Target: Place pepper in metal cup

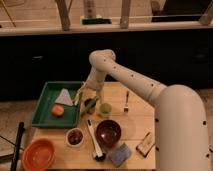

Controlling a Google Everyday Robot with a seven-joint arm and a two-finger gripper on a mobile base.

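Note:
The pepper (89, 105), small and dark green, lies on the wooden table just right of the green tray. My gripper (88, 98) hangs right over it, its fingers spread apart on either side of the pepper. The metal cup (75, 136), small with a pale rim and dark reddish inside, stands nearer the front, to the lower left of the gripper and left of the maroon bowl. It is apart from the gripper.
A green tray (44, 116) at the left holds an orange ball (57, 110) and a pale wedge (64, 96). A light green cup (105, 109), a maroon bowl (108, 132), a fork (126, 102), a dark utensil (93, 142), a blue sponge (120, 154), a small box (145, 145) and an orange bowl (39, 154) are around.

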